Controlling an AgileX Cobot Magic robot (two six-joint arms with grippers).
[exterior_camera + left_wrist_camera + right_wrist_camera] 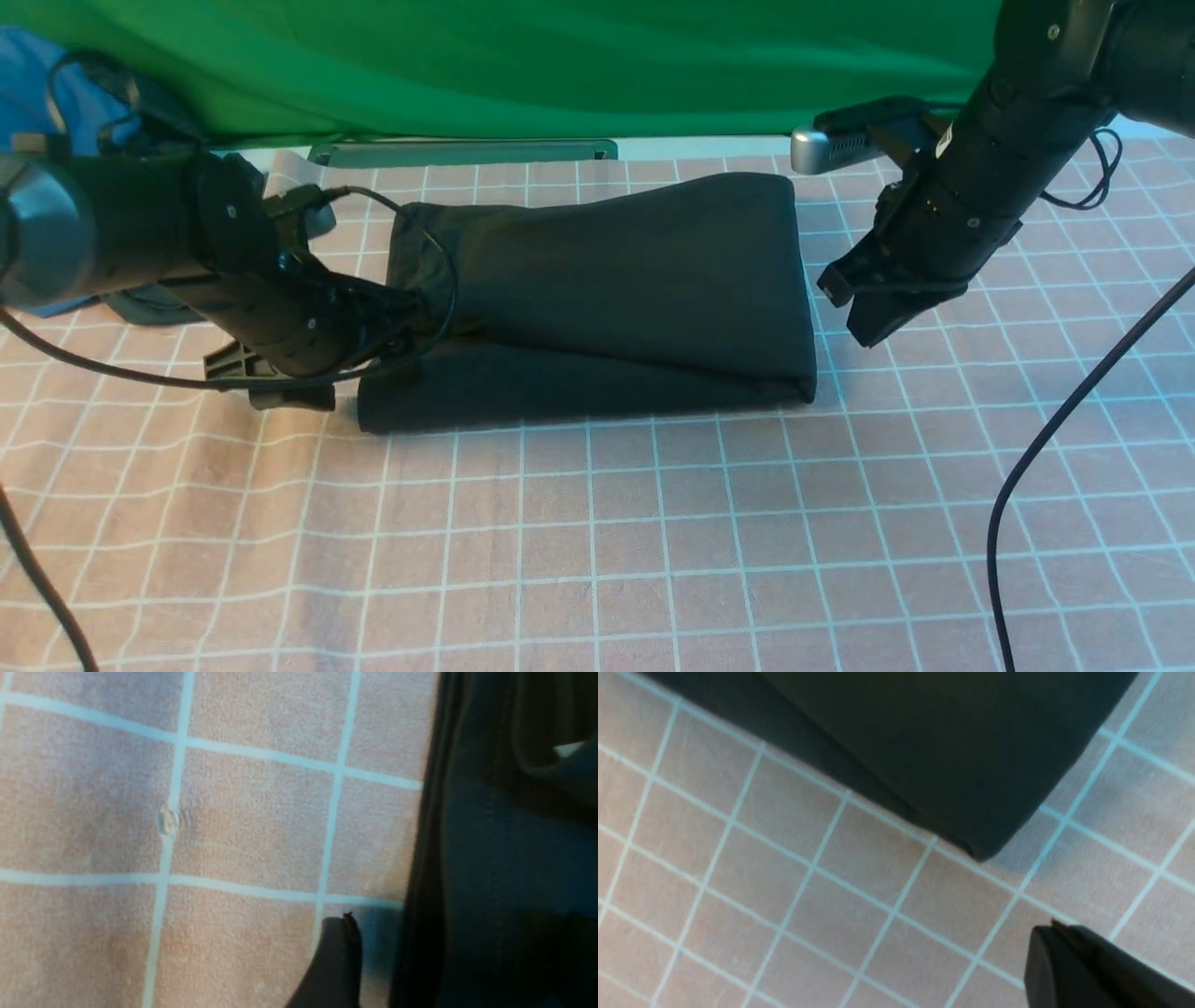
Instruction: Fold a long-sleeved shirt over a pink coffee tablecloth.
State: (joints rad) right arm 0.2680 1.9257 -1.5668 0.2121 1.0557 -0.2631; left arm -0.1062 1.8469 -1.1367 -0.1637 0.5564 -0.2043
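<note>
The left pincer (397, 322) is seen low at the left end of the folded long-sleeved shirt (616, 280), its tips hidden among dark cloth and cables in the front view. In the left wrist view only one dark fingertip (338, 952) is shown, resting over the pink coffee tablecloth (233, 826) just beside the shirt's edge, with no cloth caught by it – the jaws are taken as spread apart, with nothing held. Whether the other finger touches the shirt cannot be told.

The right pincer (878, 317) is held closed and empty just beside the shirt's right edge, slightly above the cloth; in the right wrist view its joined tip (1052, 933) is seen apart from the shirt's near corner (985, 844).

The shirt is laid as a black, layered rectangle on the middle of the tablecloth – an upper layer is draped over a lower one, which shows along the near side. The counter is covered by the gridded tablecloth. Behind it a green backdrop cloth (560, 65) is hung, and a blue garment (28, 75) is visible at the far left.
</note>
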